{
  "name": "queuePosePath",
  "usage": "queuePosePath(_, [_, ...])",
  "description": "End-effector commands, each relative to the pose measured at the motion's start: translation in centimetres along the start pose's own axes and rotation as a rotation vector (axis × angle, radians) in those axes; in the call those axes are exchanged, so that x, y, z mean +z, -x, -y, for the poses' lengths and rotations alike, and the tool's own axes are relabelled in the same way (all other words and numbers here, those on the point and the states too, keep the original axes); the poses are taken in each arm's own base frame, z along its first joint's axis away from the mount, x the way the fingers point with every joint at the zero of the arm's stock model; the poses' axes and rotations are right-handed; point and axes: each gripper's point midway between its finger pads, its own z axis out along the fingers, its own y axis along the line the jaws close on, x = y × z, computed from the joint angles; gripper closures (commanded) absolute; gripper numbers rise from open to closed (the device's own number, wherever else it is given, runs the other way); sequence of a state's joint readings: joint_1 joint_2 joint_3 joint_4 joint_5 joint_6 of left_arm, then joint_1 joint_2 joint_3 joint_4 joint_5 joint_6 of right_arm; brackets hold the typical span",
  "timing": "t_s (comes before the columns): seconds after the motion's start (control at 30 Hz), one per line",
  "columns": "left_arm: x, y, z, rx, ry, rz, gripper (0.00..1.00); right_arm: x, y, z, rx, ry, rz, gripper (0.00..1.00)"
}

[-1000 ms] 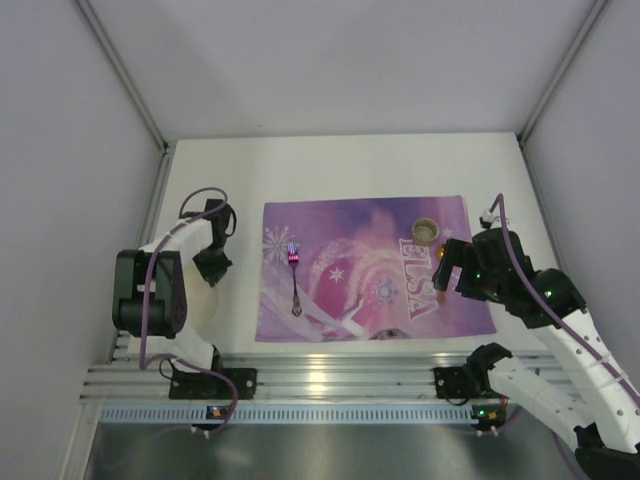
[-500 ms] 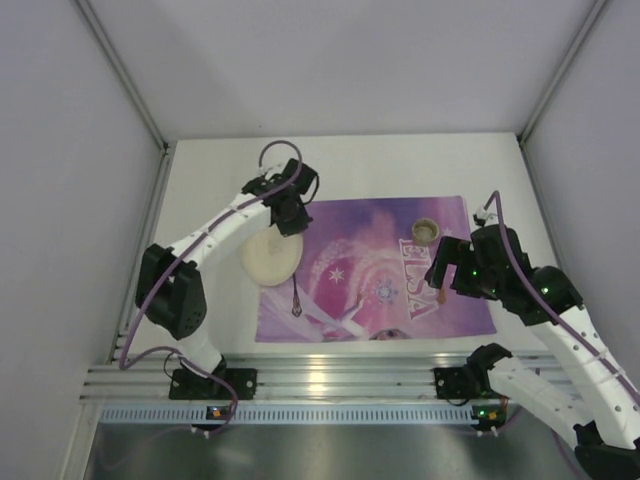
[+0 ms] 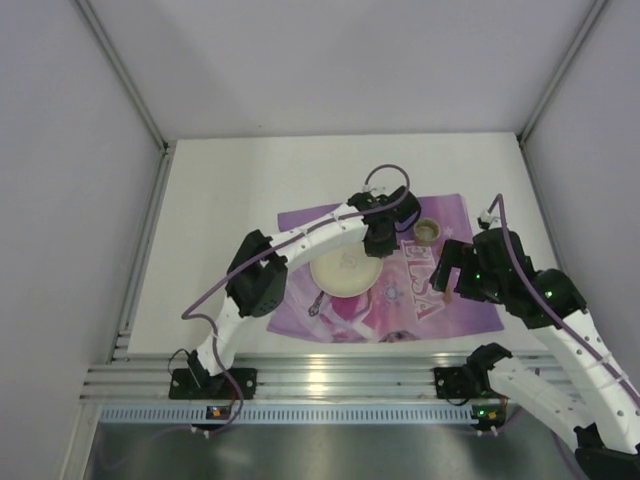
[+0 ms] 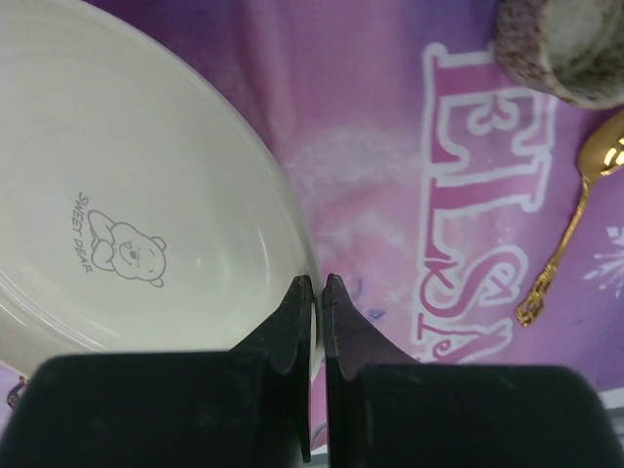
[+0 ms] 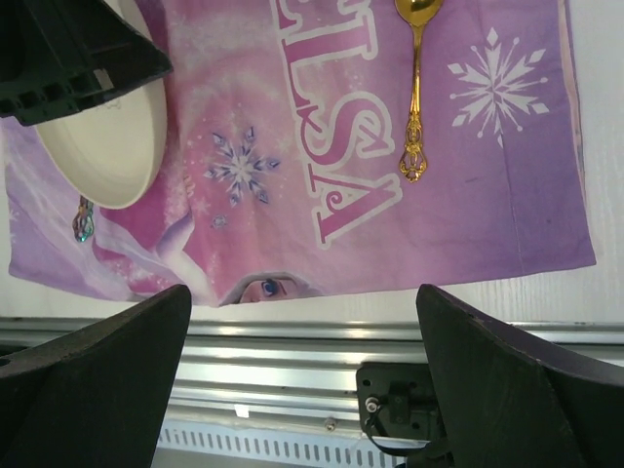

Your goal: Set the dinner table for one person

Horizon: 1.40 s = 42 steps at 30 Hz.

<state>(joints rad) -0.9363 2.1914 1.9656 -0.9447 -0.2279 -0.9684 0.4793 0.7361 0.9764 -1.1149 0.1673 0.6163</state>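
Nearest the bases, the right gripper point(image 3: 450, 275) is held wide open above the right end of the purple placemat point(image 3: 475, 312), on which a cream plate point(image 3: 345, 272) is clamped by its rim in the closed left gripper point(image 4: 314, 288), a cup point(image 3: 427, 231) is seen just beyond, and all is borne by the white dinner table point(image 3: 230, 180).

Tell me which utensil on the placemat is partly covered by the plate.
The dark-handled one, only its end showing past the plate rim; the gold spoon lies fully exposed.
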Motion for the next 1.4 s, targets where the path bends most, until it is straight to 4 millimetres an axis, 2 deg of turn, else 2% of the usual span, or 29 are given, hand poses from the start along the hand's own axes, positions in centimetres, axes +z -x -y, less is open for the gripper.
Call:
queuePosePath(0.0, [-0.7, -1.4, 4.5, -0.052, -0.104, -0.057, 1.0, -1.6, 1.2, 0.7, 0.033, -0.018, 0.065, 0.0])
queuePosePath(0.03, [-1.9, -1.1, 4.4, -0.042, -0.082, -0.061, 1.0, -1.6, 1.1, 0.8, 0.038, -0.02, 0.064, 0.0])
queuePosePath(0.07, [-1.6, -1.4, 3.9, -0.032, -0.038, -0.065, 1.0, -1.8, 0.9, 1.0, 0.04, -0.026, 0.063, 0.0])
queuePosePath(0.1, [-2.4, -1.5, 3.6, -0.015, -0.002, -0.049, 1.0, -1.8, 0.8, 1.1, 0.04, -0.028, 0.061, 0.0])
queuePosePath(0.13, [-4.0, 0.2, 4.0, -0.027, 0.004, 0.014, 1.0, -1.8, 0.8, 1.2, 0.042, -0.031, 0.063, 0.0])
queuePosePath(0.17, [-4.5, -0.2, 2.5, -0.019, 0.069, 0.004, 1.0, -1.9, 0.7, 1.2, 0.045, -0.029, 0.067, 0.0])
queuePosePath(0.2, [-5.2, -0.1, 2.3, -0.026, 0.072, 0.013, 1.0, -1.8, 0.7, 1.4, 0.04, -0.034, 0.067, 0.0])
queuePosePath(0.23, [-4.8, -0.7, 1.4, -0.029, 0.102, 0.002, 1.0, -1.9, 0.6, 1.4, 0.043, -0.035, 0.067, 0.0])
queuePosePath(0.4, [-8.0, 0.0, 0.4, -0.001, 0.121, 0.106, 1.0, -1.7, 0.5, 1.4, 0.042, -0.04, 0.056, 0.0])
queuePosePath(0.43, [-9.1, 0.8, 1.0, 0.005, 0.099, 0.135, 1.0, -1.6, 0.5, 1.4, 0.041, -0.043, 0.053, 0.0])
queuePosePath(0.47, [-9.4, 0.9, 1.3, 0.015, 0.096, 0.146, 1.0, -1.5, 0.4, 1.4, 0.041, -0.043, 0.051, 0.0])
queuePosePath(0.6, [-10.6, 0.6, 3.2, 0.062, 0.016, 0.166, 1.0, -1.2, 0.3, 1.4, 0.041, -0.047, 0.043, 0.0])
queuePosePath(0.7, [-11.4, 1.7, 2.2, 0.059, 0.048, 0.239, 1.0, -1.4, 0.4, 1.4, 0.031, -0.049, 0.037, 0.0])
queuePosePath(0.73, [-10.5, 1.8, 2.2, 0.067, 0.046, 0.256, 1.0, -1.5, 0.4, 1.5, 0.033, -0.052, 0.04, 0.0])
queuePosePath(0.77, [-12.0, 2.7, 2.3, 0.062, -0.002, 0.287, 1.0, -1.5, 0.2, 1.6, 0.033, -0.055, 0.037, 0.0])
queuePosePath(0.8, [-10.8, 2.3, 1.4, 0.082, 0.007, 0.279, 1.0, -1.5, 0.1, 1.7, 0.036, -0.054, 0.038, 0.0])
queuePosePath(0.83, [-11.2, 2.8, 1.4, 0.102, -0.022, 0.298, 1.0, -1.7, 0.0, 1.7, 0.041, -0.047, 0.045, 0.0])
queuePosePath(0.87, [-11.5, 3.7, 2.3, 0.077, -0.08, 0.33, 1.0, -1.5, -0.2, 1.8, 0.042, -0.048, 0.04, 0.0])
queuePosePath(0.9, [-11.5, 4.5, 0.7, 0.054, -0.079, 0.332, 1.0, -1.6, -0.4, 1.9, 0.041, -0.048, 0.038, 0.0])
queuePosePath(0.97, [-11.4, 5.6, 0.3, 0.009, -0.117, 0.337, 1.0, -1.6, -0.6, 2.1, 0.044, -0.053, 0.037, 0.0])
queuePosePath(1.0, [-10.3, 5.8, -1.4, -0.007, -0.094, 0.326, 1.0, -1.7, -0.7, 2.2, 0.043, -0.057, 0.037, 0.0])
queuePosePath(1.07, [-11.1, 6.9, -1.9, -0.031, -0.138, 0.352, 1.0, -1.8, -0.6, 2.2, 0.046, -0.053, 0.042, 0.0])
queuePosePath(1.1, [-9.8, 6.7, -3.2, -0.035, -0.118, 0.338, 1.0, -1.9, -0.6, 2.3, 0.041, -0.054, 0.043, 0.0])
queuePosePath(1.13, [-10.4, 6.7, -3.4, -0.037, -0.156, 0.334, 1.0, -1.9, -0.6, 2.3, 0.041, -0.058, 0.043, 0.0])
queuePosePath(1.17, [-9.0, 6.6, -4.6, -0.051, -0.142, 0.325, 1.0, -1.8, -0.6, 2.4, 0.039, -0.06, 0.043, 0.0])
queuePosePath(1.23, [-8.7, 6.5, -6.0, -0.075, -0.146, 0.32, 1.0, -1.7, -0.6, 2.4, 0.037, -0.062, 0.038, 0.0])
queuePosePath(1.27, [-8.2, 6.5, -7.0, -0.093, -0.136, 0.309, 1.0, -1.7, -0.6, 2.3, 0.038, -0.06, 0.038, 0.0])
queuePosePath(1.3, [-7.0, 5.7, -8.5, -0.101, -0.103, 0.29, 1.0, -1.7, -0.6, 2.3, 0.036, -0.063, 0.034, 0.0])
queuePosePath(1.37, [-6.3, 5.5, -10.2, -0.107, -0.075, 0.289, 1.0, -1.6, -0.6, 2.3, 0.034, -0.063, 0.034, 0.0])
